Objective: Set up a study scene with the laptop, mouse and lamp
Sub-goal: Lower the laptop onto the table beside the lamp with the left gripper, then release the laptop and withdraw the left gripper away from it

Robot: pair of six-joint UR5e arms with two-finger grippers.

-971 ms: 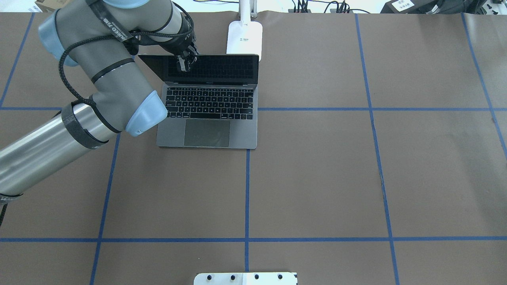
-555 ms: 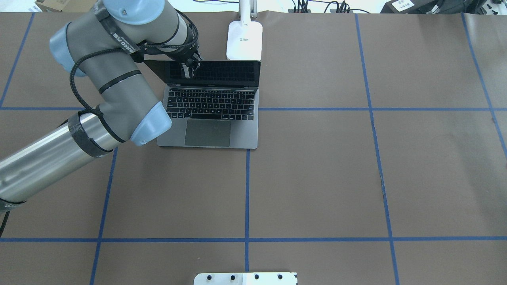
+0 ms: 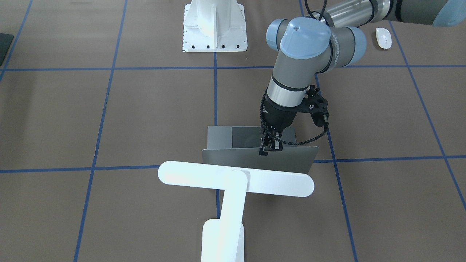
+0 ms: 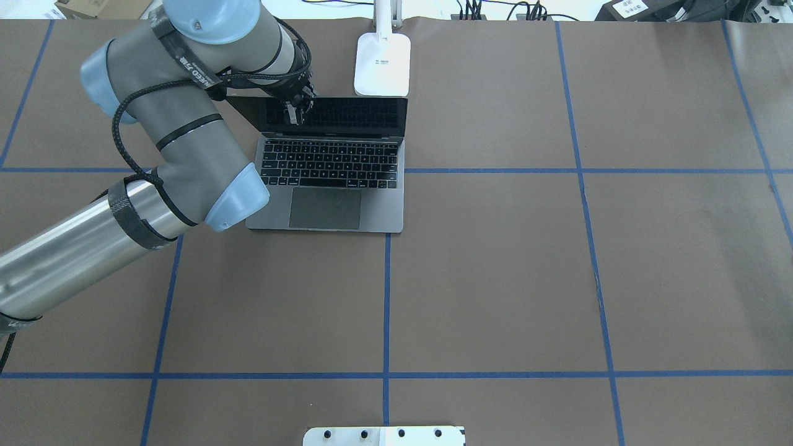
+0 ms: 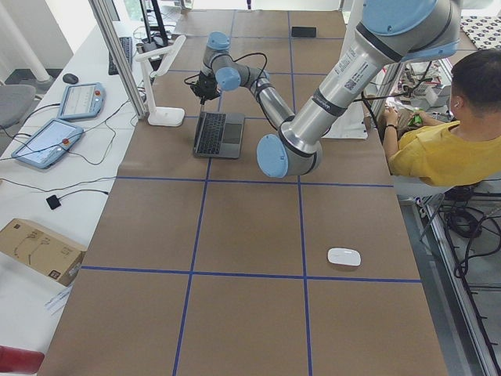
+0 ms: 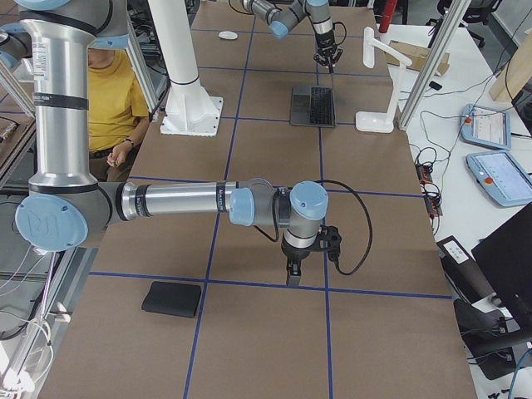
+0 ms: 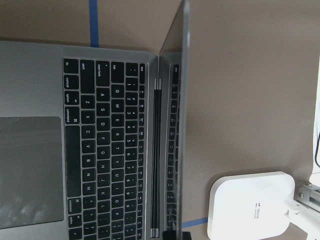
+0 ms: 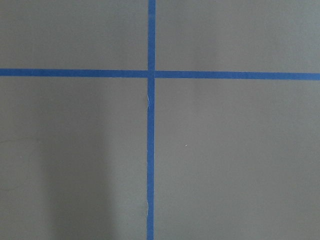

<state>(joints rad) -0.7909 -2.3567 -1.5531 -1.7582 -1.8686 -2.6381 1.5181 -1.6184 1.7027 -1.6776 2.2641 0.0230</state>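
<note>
The grey laptop (image 4: 378, 204) stands open near the table's far edge, its lid (image 3: 225, 160) close to upright. My left gripper (image 4: 291, 111) points down at the lid's top edge (image 3: 269, 148), shut on it near the screen's left side. In the left wrist view the lid runs edge-on beside the keyboard (image 7: 110, 150). The white lamp (image 3: 236, 178) stands just behind the laptop, with its base (image 4: 382, 62) touching the lid line. The white mouse (image 5: 344, 256) lies far off by the robot's side of the table (image 3: 383, 38). My right gripper (image 6: 293, 270) hangs over bare table, and I cannot tell whether it is open or shut.
A white bolted pedestal (image 3: 214, 27) stands at the robot's edge of the table. A black mat (image 6: 171, 299) lies near the right arm. A person in a yellow shirt (image 5: 438, 149) sits beside the table. Blue tape lines (image 8: 150, 73) grid the brown surface.
The lid's top edge and the left gripper on it sit lower in the overhead view, and the screen band looks shorter. The left arm's elbow has shifted right. The laptop's base stays put.
</note>
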